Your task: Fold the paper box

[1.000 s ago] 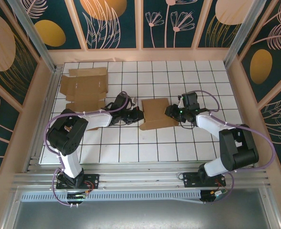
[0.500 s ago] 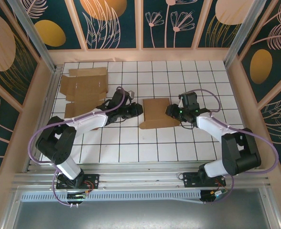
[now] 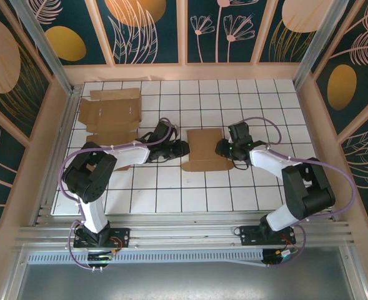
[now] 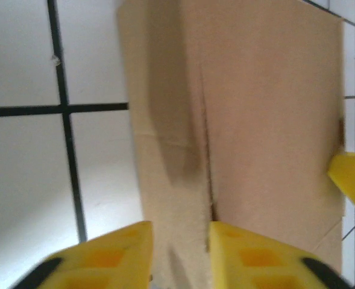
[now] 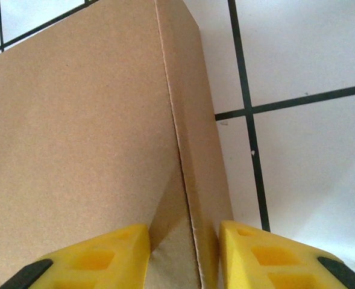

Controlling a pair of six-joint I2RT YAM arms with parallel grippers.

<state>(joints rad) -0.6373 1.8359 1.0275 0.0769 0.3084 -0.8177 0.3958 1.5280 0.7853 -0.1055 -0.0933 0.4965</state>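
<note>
We find left fingers [image 4: 114, 256] and right fingers [image 5: 99, 259] apart, each astride one box [image 3: 203, 150] edge on the counter [image 3: 171, 187].

Brown paper box [image 3: 205, 150], part-folded, mid-table

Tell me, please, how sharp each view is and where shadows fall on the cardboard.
Left wrist view: soft throughout, with a dark shadow band down the paper box. Right wrist view: crisper, cardboard grain legible, a shadow wedge by the right gripper. Top external view: sharp and evenly lit.

No readable text or labels anywhere.
</note>
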